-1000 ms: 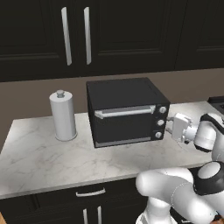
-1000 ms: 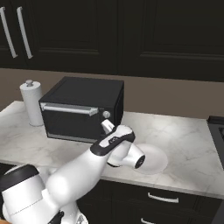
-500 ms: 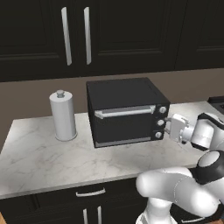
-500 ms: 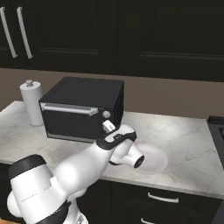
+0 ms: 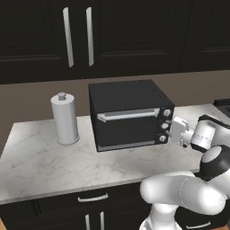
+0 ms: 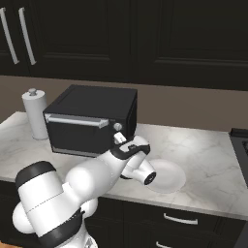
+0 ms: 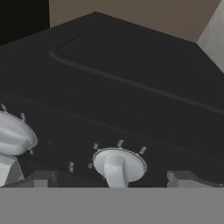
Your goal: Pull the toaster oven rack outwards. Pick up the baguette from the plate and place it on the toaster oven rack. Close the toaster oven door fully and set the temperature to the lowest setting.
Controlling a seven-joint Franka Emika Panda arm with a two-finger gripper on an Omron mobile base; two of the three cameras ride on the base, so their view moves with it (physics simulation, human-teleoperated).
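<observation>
The black toaster oven (image 5: 128, 117) stands on the counter with its door (image 5: 128, 130) shut and the silver bar handle (image 5: 128, 115) along the door's top edge. Three silver knobs run down its front right. My gripper (image 5: 172, 129) is right in front of that column, level with the middle knob (image 5: 165, 126). In the hand view the gripper (image 7: 111, 178) is open, with that knob (image 7: 119, 166) between the fingertips (image 7: 41, 178) and apart from both. The white plate (image 6: 167, 175) lies bare right of the oven. Rack and baguette are hidden.
A white cylindrical canister (image 5: 65, 118) stands left of the oven. Dark cabinets with silver handles (image 5: 67, 31) hang above. The marble counter (image 5: 54, 161) stretches in front of the oven, and a stove edge (image 6: 240, 133) shows at the far right.
The hand has edged left toward the oven's knob column. The oven, plate and canister have stayed put.
</observation>
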